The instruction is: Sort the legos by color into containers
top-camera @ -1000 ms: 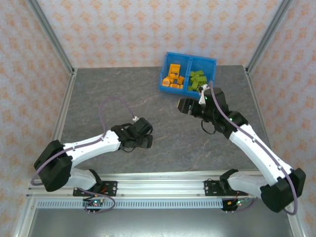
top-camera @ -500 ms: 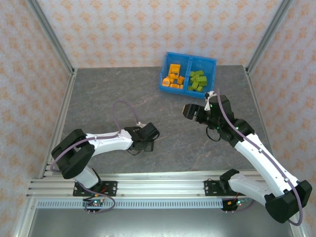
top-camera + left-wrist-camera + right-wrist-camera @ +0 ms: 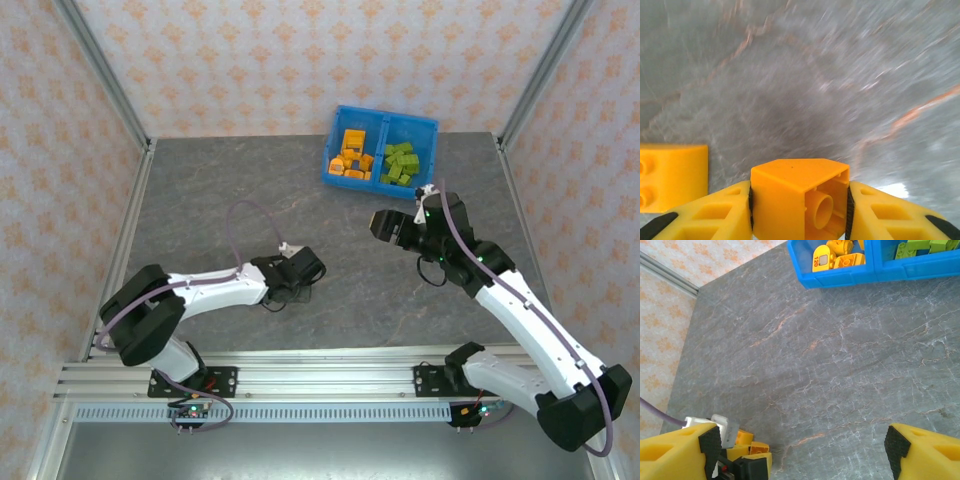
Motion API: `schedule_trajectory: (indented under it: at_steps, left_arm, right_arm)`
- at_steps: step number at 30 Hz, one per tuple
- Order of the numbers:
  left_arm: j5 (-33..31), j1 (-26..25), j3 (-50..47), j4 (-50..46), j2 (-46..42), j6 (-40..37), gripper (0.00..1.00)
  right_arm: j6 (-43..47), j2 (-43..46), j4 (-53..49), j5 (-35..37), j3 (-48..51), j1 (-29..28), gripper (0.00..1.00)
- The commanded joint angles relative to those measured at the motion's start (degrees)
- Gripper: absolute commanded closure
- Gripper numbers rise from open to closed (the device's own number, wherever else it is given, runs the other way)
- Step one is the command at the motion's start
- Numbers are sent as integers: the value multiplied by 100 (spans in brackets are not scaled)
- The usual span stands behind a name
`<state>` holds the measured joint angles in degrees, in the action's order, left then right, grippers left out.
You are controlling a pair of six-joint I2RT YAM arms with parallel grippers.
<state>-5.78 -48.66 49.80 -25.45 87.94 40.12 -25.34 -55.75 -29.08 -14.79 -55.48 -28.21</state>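
Observation:
My left gripper [image 3: 799, 189] is shut on an orange lego brick [image 3: 785, 205], its hollow underside turned toward the camera, low over the table. A second orange brick [image 3: 671, 176] lies just left of it. From above, the left gripper [image 3: 296, 281] is at the table's middle front. My right gripper [image 3: 386, 222] hangs open and empty, a little in front of the blue bin [image 3: 385, 112]. The bin's left compartment holds orange legos [image 3: 350, 157] and its right compartment holds green legos [image 3: 401, 163]. The right wrist view shows the bin's front wall [image 3: 850, 276] and the left gripper [image 3: 758, 459] with orange pieces.
Grey marbled table [image 3: 220, 190] stretches between the arms and the bin. Aluminium frame posts [image 3: 105, 75] and patterned walls close in the left, back and right sides. A purple cable [image 3: 245, 215] loops above the left arm.
My left gripper has shut on the orange brick after shifting slightly right. The right arm drew back from the bin, then held still.

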Motion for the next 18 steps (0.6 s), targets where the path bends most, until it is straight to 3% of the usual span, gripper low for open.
schedule_trajectory:
  at_steps: [1, 8, 18]
  left_arm:
    - [-674, -14, 804, 19, -318, -608, 64]
    - [-962, 411, 2731, 224, 648, -1917, 64]
    - [-699, 1044, 5846, 791, 3313, -2822, 65]
  right_arm:
    - [-165, 301, 125, 58, -68, -20, 14]
    - [-255, 793, 275, 37, 44, -25, 13]
    - [-160, 881, 280, -68, 99, -21, 12]
